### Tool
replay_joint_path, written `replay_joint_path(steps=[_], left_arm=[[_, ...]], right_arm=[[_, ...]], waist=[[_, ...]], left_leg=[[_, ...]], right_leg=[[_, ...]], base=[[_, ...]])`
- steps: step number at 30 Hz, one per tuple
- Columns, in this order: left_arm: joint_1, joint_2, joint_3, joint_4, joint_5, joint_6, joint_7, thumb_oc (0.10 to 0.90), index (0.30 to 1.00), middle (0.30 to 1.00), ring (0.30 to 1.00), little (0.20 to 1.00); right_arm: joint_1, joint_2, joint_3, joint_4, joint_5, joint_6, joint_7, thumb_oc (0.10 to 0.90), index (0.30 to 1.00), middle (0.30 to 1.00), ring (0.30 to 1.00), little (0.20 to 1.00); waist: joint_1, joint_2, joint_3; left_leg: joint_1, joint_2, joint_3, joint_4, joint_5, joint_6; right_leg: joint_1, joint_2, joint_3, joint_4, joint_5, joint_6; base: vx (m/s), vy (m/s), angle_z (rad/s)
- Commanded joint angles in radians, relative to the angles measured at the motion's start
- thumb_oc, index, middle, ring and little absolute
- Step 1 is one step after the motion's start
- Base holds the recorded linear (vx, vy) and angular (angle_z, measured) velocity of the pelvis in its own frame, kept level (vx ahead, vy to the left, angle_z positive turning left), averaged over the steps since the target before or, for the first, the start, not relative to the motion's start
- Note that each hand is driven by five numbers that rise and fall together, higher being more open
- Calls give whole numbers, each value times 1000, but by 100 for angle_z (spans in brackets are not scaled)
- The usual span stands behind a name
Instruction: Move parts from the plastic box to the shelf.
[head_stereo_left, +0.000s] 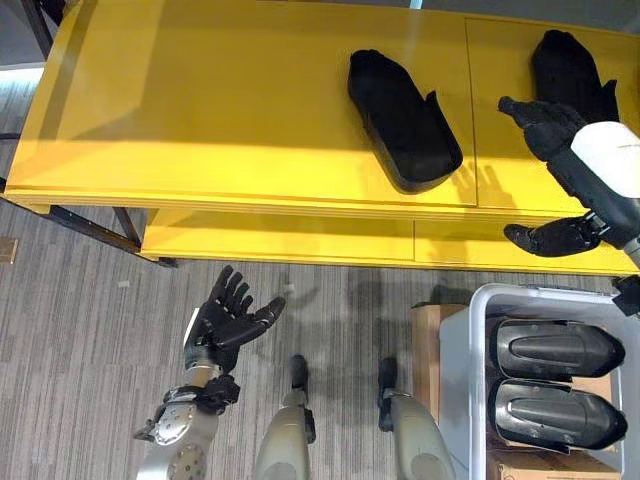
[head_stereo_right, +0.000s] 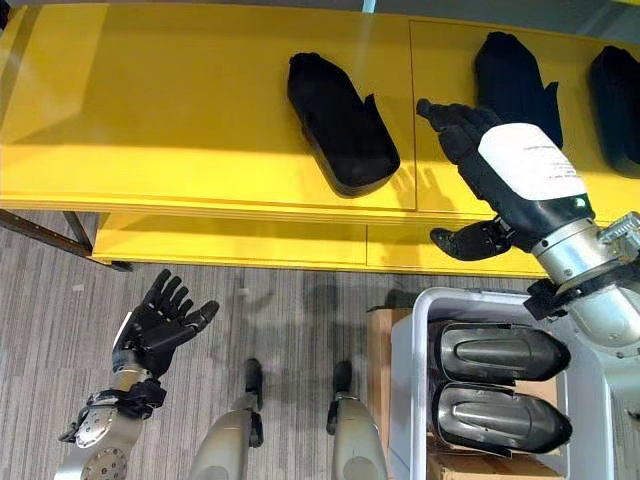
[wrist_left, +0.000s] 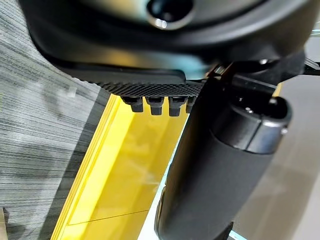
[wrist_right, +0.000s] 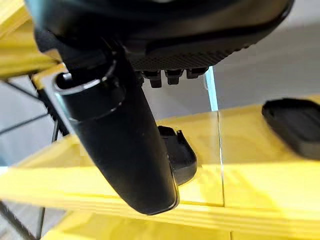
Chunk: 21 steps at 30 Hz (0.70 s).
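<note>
Several black moulded parts lie on the yellow shelf (head_stereo_left: 200, 110): one part (head_stereo_left: 403, 118) near the middle, another part (head_stereo_right: 515, 80) to its right, a third part (head_stereo_right: 612, 95) at the far right edge. My right hand (head_stereo_right: 480, 150) hovers over the shelf's front edge between the first two parts, open and holding nothing. Its thumb (wrist_right: 120, 145) sticks out in the right wrist view, with the middle part (wrist_right: 180, 152) behind it. Two more dark parts (head_stereo_left: 550, 350) (head_stereo_left: 555, 412) lie in the white plastic box (head_stereo_left: 458, 360) at lower right. My left hand (head_stereo_left: 225, 320) hangs open over the floor at lower left.
A lower yellow shelf board (head_stereo_left: 280, 238) runs under the top one. Cardboard boxes (head_stereo_left: 425, 340) stand beside and under the plastic box. The left half of the shelf top is bare. Grey striped carpet (head_stereo_left: 80, 330) covers the floor.
</note>
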Motion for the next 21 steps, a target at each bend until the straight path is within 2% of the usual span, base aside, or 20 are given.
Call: replay_joint_path(steps=[1, 4, 8, 11, 21], left_arm=[[40, 55, 28, -114, 13, -86, -37, 900, 1000, 1000, 1000, 1000], [41, 66, 14, -110, 8, -87, -39, 900, 1000, 1000, 1000, 1000], [38, 76, 7, -110, 3, -89, -37, 900, 1000, 1000, 1000, 1000], [37, 75, 6, -111, 1, -90, -32, 900, 1000, 1000, 1000, 1000], [41, 66, 11, -110, 9, -87, -31, 900, 1000, 1000, 1000, 1000]], right_arm=[[-122, -40, -32, -23, -31, -40, -53, 900, 1000, 1000, 1000, 1000], [-191, -99, 30, 5, -83, -35, -57, 900, 1000, 1000, 1000, 1000], [-280, -133, 116, 42, -120, -25, -60, 900, 1000, 1000, 1000, 1000], [-341, -139, 178, 67, -132, -18, -64, 900, 1000, 1000, 1000, 1000], [-361, -120, 225, 65, -134, -14, -26, 900, 1000, 1000, 1000, 1000]], waist=[[16, -44, -99], [28, -43, -99], [38, -39, -98], [40, -39, -98], [45, -36, -95]], left_leg=[[6, 79, 38, 95, -106, -47], [6, 80, 33, 92, -104, -48], [6, 79, 31, 91, -102, -49], [5, 78, 30, 91, -101, -49], [-2, 74, 24, 97, -103, -47]], right_leg=[[39, -41, -10, -76, 18, 60], [42, -42, -14, -75, 17, 59], [42, -43, -20, -71, 16, 58], [43, -45, -21, -72, 16, 57], [42, -47, -27, -64, 13, 55]], base=[[0, 0, 0], [0, 0, 0], [0, 0, 0], [0, 0, 0], [1, -3, 3]])
